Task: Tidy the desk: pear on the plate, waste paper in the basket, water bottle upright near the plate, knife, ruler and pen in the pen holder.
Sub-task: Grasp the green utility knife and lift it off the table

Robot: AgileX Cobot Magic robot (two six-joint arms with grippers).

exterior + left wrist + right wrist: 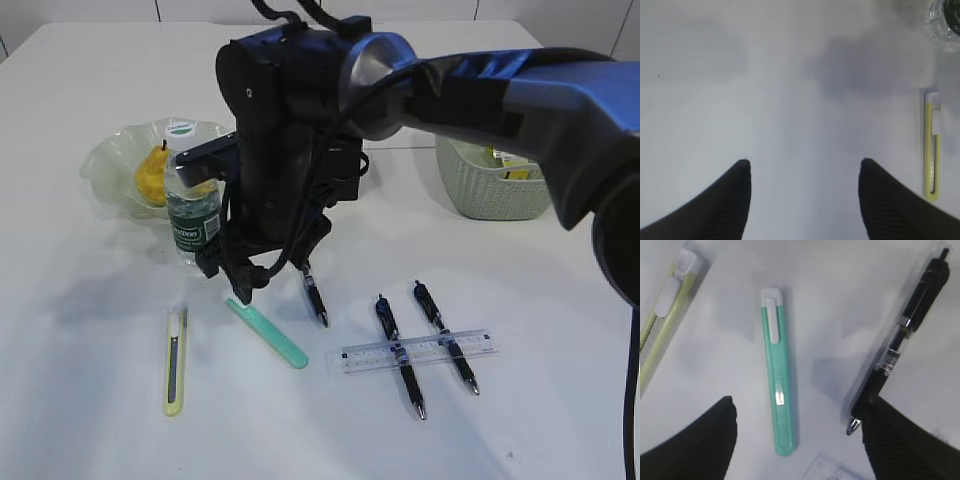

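A yellow pear (152,175) lies on the pale green plate (105,160). The water bottle (190,215) stands upright just beside the plate. My right gripper (235,285) reaches across the middle and hangs open over the green knife (777,375), which lies between its fingers (715,440) untouched. A yellow knife (175,360) lies to the left. Three black pens (315,297) (400,355) (447,337) lie on the table, two of them crossed by a clear ruler (420,350). My left gripper (804,162) is open over bare table, left of the yellow knife (931,145). The pen holder is mostly hidden behind my right gripper.
A pale woven basket (490,190) stands at the right rear with something yellowish inside; I cannot tell if it is the waste paper. A black pen (905,325) lies close by the right finger. The bottle's base (947,20) shows at the left wrist view's top right.
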